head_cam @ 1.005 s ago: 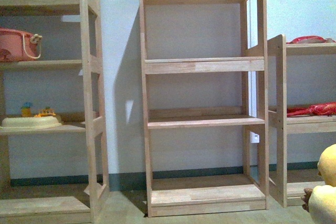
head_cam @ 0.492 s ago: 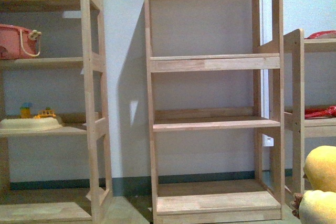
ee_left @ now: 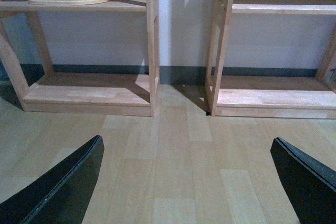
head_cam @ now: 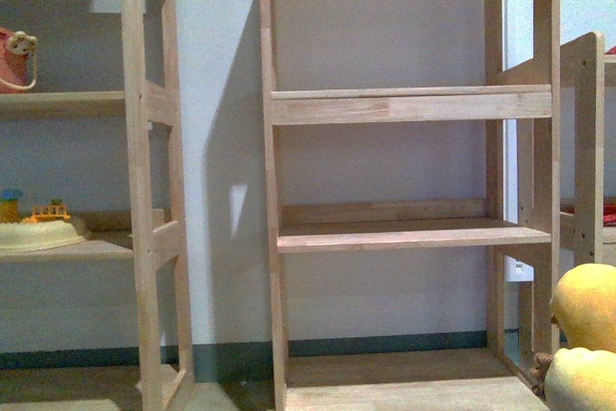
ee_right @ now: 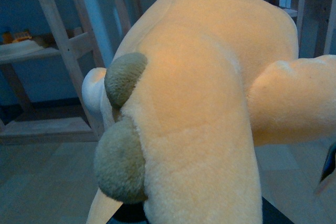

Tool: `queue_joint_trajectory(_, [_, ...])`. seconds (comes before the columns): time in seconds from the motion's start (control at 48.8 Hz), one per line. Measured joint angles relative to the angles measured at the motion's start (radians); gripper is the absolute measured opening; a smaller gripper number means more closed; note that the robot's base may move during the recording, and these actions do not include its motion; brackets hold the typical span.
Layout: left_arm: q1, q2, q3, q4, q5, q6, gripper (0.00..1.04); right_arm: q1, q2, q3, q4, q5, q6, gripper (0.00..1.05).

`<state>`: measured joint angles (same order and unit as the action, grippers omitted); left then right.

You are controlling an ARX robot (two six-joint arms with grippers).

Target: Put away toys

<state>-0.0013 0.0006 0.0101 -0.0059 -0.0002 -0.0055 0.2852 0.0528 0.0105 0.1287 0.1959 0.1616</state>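
The plush toy (head_cam: 585, 334) is orange-yellow with a paler cream part and shows at the lower right edge of the front view. In the right wrist view the plush toy (ee_right: 199, 103) fills most of the picture, with two brownish-grey round bits on its side. My right gripper (ee_right: 197, 217) is shut on it and is almost wholly hidden beneath the fur. My left gripper (ee_left: 186, 182) is open above the wooden floor, its two black fingers (ee_left: 63, 187) far apart with nothing between them.
A bare wooden shelf unit (head_cam: 404, 236) stands straight ahead against the wall. The shelf unit to its left holds a cream tray (head_cam: 34, 235) with small toys and a pink basket (head_cam: 12, 60). Another shelf unit (head_cam: 587, 141) stands at the right edge.
The shelves have grown larger in the front view and the left unit has slid leftward, so the view has come closer. The plush toy sits slightly higher at the lower right.
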Motion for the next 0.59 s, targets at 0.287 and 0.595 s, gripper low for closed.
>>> queue_joint_trajectory(0.287, [0.000,0.000,0.000,0.000,0.001,0.000,0.99,0.000,0.000,0.000,0.000,0.001,0.000,0.19])
queue_joint_trajectory(0.595, [0.001,0.000,0.000,0.000,0.000,0.000,0.99,0.000,0.000,0.000,0.000,0.001,0.000,0.19])
